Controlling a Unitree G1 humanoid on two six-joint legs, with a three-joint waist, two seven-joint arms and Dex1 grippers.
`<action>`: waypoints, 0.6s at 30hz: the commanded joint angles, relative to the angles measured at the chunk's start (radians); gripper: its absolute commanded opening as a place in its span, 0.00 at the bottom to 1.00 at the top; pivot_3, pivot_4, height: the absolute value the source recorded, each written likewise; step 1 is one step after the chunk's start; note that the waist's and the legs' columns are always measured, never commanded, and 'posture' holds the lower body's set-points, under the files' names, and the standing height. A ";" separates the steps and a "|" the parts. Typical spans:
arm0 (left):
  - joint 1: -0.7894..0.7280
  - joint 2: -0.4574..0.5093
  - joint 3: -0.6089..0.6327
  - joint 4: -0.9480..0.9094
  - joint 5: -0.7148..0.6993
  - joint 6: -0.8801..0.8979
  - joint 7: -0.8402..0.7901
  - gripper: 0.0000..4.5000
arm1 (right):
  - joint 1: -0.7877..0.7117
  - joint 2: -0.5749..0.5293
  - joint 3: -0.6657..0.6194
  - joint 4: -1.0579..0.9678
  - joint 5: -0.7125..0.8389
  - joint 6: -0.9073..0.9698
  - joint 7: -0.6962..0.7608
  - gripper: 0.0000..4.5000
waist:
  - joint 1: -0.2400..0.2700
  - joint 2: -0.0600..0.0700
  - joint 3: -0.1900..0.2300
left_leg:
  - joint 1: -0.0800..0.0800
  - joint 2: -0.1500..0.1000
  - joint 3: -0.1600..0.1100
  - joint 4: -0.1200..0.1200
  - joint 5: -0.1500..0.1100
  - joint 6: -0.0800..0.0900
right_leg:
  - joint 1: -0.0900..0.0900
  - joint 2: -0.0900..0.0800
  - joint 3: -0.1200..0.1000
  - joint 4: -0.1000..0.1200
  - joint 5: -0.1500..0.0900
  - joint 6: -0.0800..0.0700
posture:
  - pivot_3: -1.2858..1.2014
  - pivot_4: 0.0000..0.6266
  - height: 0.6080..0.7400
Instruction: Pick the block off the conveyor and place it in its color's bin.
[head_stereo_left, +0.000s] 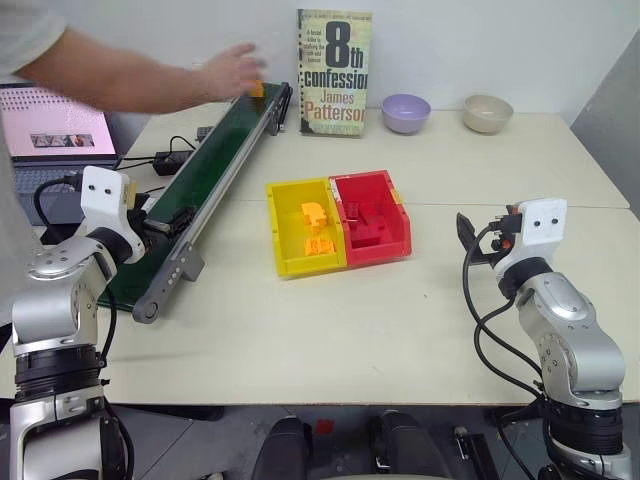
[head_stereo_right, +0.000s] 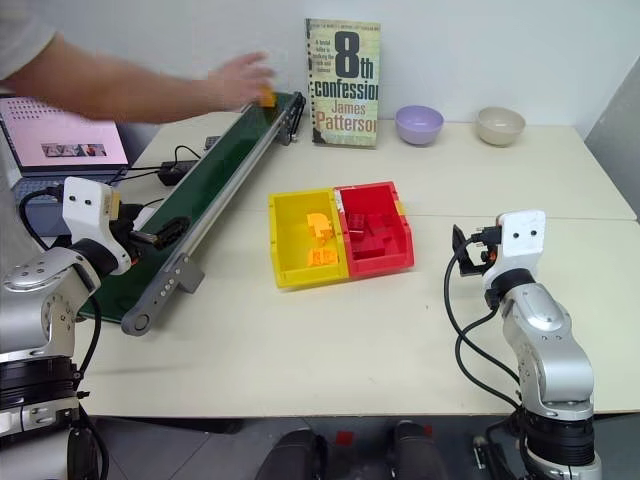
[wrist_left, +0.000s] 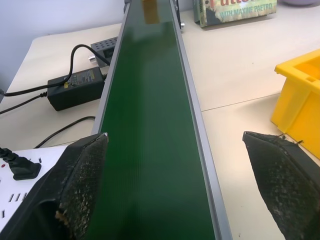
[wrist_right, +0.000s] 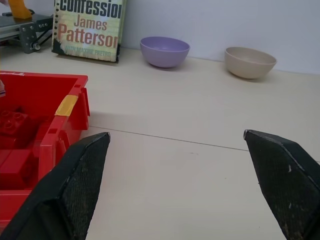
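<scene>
White wall backs a pale worktop (head_stereo_left: 420, 320) on which we see the conveyor (head_stereo_left: 215, 165) running at a slant from near our left arm toward the far edge, its dark green belt bare along most of its length. At its far end a person's hand (head_stereo_left: 228, 72) reaches over the belt, and the block (head_stereo_left: 257, 89), a small yellow-orange brick, sits right at the fingertips; we cannot tell whether the hand is touching it or whether it rests on the belt. Near the middle of the worktop sits the bin (head_stereo_left: 303, 227), yellow and joined side by side with a red bin (head_stereo_left: 372, 217); the yellow one holds a few yellow-orange bricks, the red one some red bricks. Our left pincer (wrist_left: 175, 165) hovers over the near end of the conveyor, its two black fingers spread wide on either side of the belt and gripping nothing. Our right pincer (wrist_right: 177, 165) hangs over bare worktop to the right of the red bin, likewise wide open and empty. Against the wall stands a book (head_stereo_left: 334, 72), with a purple bowl (head_stereo_left: 406, 113) and a beige bowl (head_stereo_left: 488, 113) to its right. A laptop (head_stereo_left: 55, 135) sits off the left edge.
</scene>
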 joint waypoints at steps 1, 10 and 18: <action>-0.019 0.023 0.010 -0.013 -0.005 -0.011 -0.007 1.00 | -0.010 -0.004 -0.024 -0.036 -0.007 -0.013 -0.003 1.00 | 0.000 0.000 0.000 | 0.000 0.000 0.000 0.000 0.000 0.000 | 0.000 0.000 0.000 0.000 0.000 0.000 | 0.52 0.24 1.00; -0.011 0.016 0.046 -0.018 -0.027 0.001 0.012 1.00 | -0.030 -0.016 -0.021 -0.044 0.029 -0.005 0.039 1.00 | 0.000 0.000 0.000 | 0.000 0.000 0.000 0.000 0.000 0.000 | 0.000 0.000 0.000 0.000 0.000 0.000 | 0.52 0.24 1.00; 0.009 -0.015 0.070 -0.027 -0.049 0.014 0.042 1.00 | -0.077 -0.067 0.019 -0.108 0.196 0.059 0.237 1.00 | 0.000 0.000 0.000 | 0.000 0.000 -0.001 0.000 0.000 0.000 | 0.000 0.000 0.000 0.000 0.000 0.000 | 0.52 0.24 1.00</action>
